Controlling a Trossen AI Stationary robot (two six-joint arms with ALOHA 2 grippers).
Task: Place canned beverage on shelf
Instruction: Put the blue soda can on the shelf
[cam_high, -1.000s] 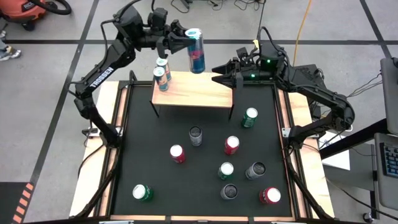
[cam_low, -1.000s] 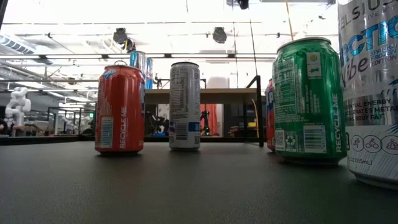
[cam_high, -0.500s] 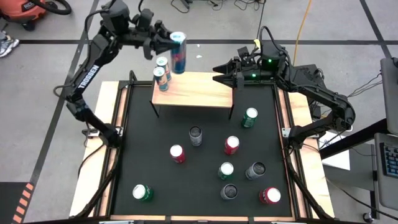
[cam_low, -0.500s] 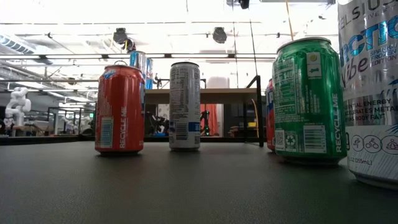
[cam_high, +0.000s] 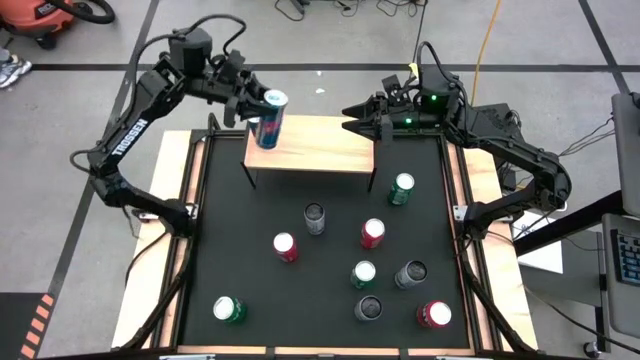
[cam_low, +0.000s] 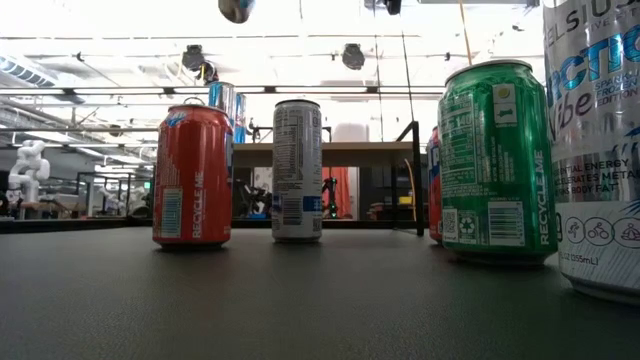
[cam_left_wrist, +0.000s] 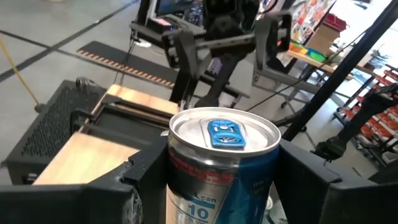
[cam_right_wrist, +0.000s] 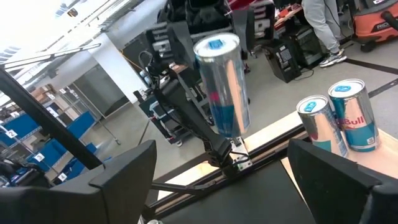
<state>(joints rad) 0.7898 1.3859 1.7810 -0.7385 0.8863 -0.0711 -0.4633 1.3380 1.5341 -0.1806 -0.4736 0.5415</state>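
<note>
Firmly, left gripper (cam_high: 252, 108) clamps can (cam_high: 269, 118) (upright)

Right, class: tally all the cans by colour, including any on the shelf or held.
Green cans: 3
Red cans: 3
Grey or dark cans: 3
Blue-and-silver cans: 3 (two on the shelf, one in the left fingers)
Total: 12

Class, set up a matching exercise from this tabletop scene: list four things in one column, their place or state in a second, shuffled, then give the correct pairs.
Things:
1. blue and silver can
2. right gripper
3. wooden shelf
4. green can nearest the shelf

Places or states:
A. open, holding nothing, at the shelf's right end
B. stands on the black tabletop
C. held in the left gripper, above the shelf's left end
D. stands on black legs at the table's far edge

Pairs: 1-C, 2-A, 3-D, 4-B
</note>
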